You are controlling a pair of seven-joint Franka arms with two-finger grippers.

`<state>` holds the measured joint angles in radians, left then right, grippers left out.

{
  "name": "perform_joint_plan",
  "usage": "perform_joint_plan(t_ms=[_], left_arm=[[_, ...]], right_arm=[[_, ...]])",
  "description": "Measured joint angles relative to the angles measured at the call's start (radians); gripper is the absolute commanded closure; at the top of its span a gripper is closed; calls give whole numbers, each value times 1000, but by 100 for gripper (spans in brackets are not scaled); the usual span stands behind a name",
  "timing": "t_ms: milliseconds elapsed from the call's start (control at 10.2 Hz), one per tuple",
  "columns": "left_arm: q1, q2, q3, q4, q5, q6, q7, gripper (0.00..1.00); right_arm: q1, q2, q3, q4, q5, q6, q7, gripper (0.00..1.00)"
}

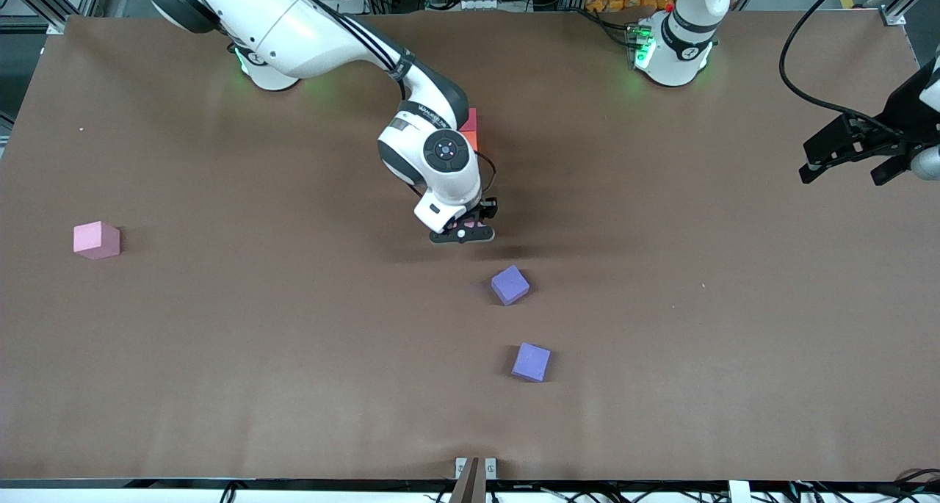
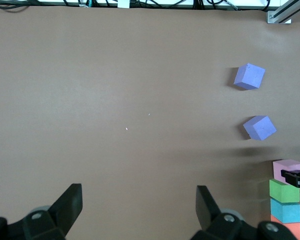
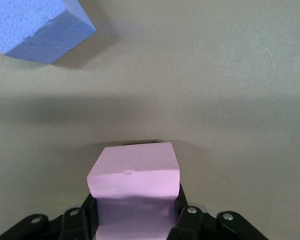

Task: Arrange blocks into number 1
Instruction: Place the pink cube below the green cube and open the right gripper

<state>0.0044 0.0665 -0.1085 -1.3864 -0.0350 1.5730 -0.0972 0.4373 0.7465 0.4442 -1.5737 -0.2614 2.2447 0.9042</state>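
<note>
1. The right gripper [image 1: 463,233] was clenched on a pink block [image 3: 133,172], at the camera-side end of a green [image 2: 285,191], light blue [image 2: 286,210] and red [image 2: 286,231] column
2. The left gripper [image 2: 138,206], released, waited above the table's left-arm end
3. Two purple blocks [image 1: 510,284] lay nearer the camera
4. Risk, as I judged it: letting go off-line would skew the stroke, or nudge the green block
</note>
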Motion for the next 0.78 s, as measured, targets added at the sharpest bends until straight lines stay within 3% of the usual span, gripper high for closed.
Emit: perform_joint_plan(t_ms=[293, 390, 488, 585, 683, 780], left_arm=[[-1, 0, 0, -1, 0, 0, 0, 0], [-2, 0, -1, -1, 0, 0, 0, 0], [-3, 0, -1, -1, 0, -1, 0, 0], [-3, 0, -1, -2, 0, -1, 0, 0], [-3, 0, -1, -4, 0, -1, 0, 0], [-3, 0, -1, -4, 0, -1, 0, 0]], right_arm=[[12, 15, 0, -2, 1, -1, 12, 99], [13, 21, 0, -2, 1, -1, 13, 90], [13, 24, 0, -2, 1, -1, 13, 87], [13, 25, 0, -2, 1, -1, 13, 51], [13, 25, 0, -2, 1, -1, 14, 1], [13, 25, -1, -2, 1, -2, 14, 0]])
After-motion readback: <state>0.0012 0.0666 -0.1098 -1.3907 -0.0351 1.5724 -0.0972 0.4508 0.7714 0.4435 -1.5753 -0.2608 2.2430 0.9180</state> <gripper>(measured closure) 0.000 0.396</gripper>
